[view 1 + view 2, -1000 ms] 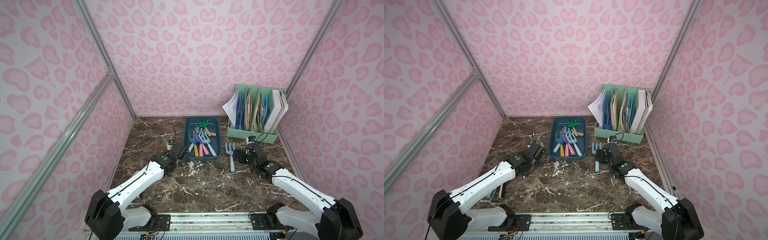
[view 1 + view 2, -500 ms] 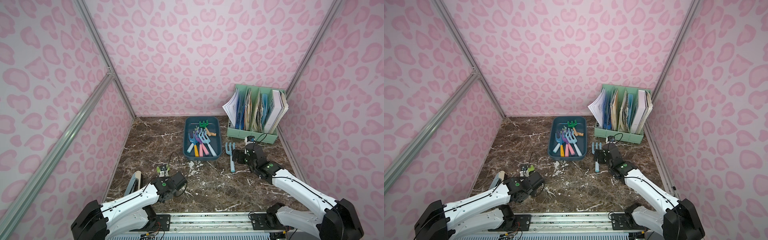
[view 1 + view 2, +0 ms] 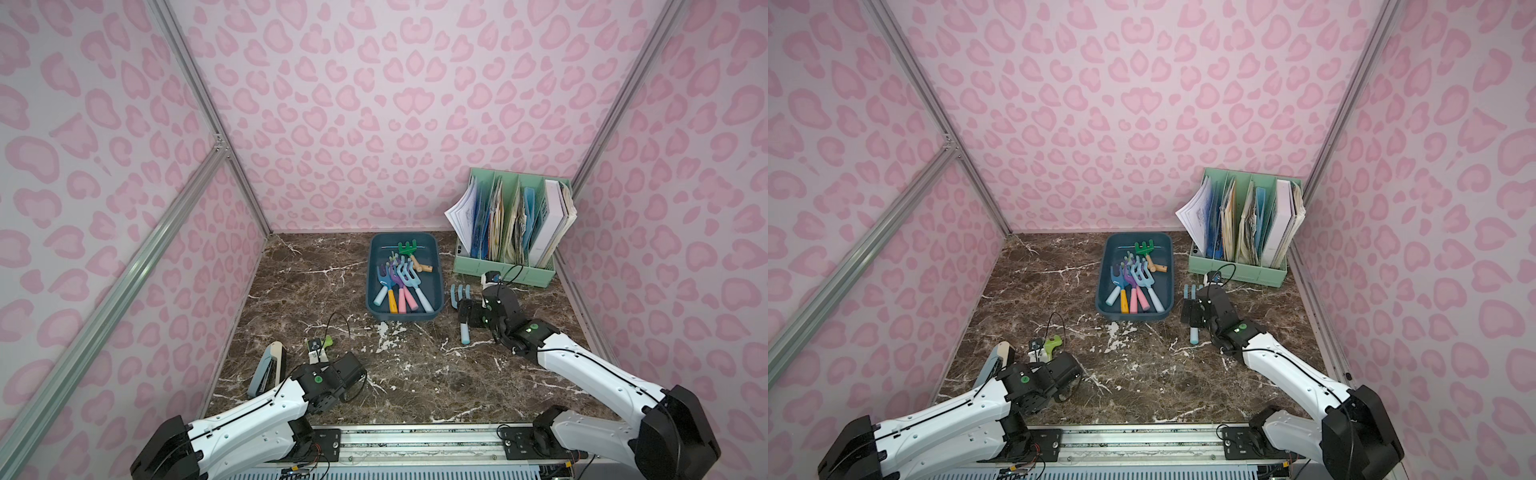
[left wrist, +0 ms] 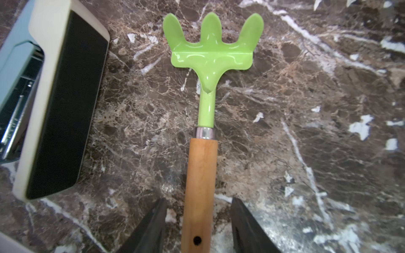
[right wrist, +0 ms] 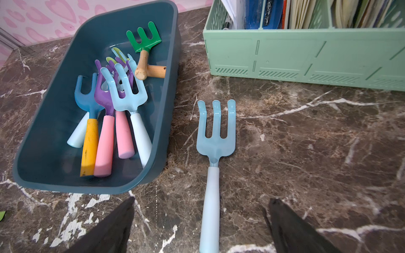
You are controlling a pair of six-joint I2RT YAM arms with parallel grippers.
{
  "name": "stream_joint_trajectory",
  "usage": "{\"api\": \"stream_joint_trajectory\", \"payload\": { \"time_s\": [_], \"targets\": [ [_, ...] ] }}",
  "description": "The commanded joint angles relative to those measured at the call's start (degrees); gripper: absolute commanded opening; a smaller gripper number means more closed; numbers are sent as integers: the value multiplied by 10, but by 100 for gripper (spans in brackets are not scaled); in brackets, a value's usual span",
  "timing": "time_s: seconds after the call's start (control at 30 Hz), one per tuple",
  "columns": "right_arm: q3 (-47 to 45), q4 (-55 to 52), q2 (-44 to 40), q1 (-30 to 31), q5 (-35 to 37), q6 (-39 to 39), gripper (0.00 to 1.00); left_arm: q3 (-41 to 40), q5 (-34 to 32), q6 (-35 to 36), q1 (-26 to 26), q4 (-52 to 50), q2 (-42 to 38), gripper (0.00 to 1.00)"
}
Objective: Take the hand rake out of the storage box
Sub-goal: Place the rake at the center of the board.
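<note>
Your left hand [image 4: 198, 199] has drawn back from the shallow dark teal-blue plastic storage box [image 5: 52, 131] to the near left of the veined brown marble bench [image 4: 306, 142], released: black fingers [image 4: 151, 227] clear of the smooth wooden handle of the glossy lime-green three-pronged hand rake [image 4: 210, 54], lying flat beside a white-and-blue stapler [image 4: 43, 98]. Your right hand [image 5: 202, 199] gapes wide astride a pale-blue rake [image 5: 215, 140] just beside the box.

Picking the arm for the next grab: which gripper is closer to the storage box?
Right. The right gripper sits just beside the storage box, over the light blue rake. The left gripper is far off at the front left, jaws straddling the lime green rake.
</note>
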Motion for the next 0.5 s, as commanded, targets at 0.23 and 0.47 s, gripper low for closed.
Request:
{"api": "stream_joint_trajectory", "payload": {
  "time_s": [0.23, 0.47],
  "targets": [
    [1, 10, -2, 10, 4, 5, 98, 46, -122, 60, 46, 45, 13, 98],
    [0, 14, 3, 11, 9, 7, 98, 106, -63, 149, 99, 103, 52, 91]
  ]
}}
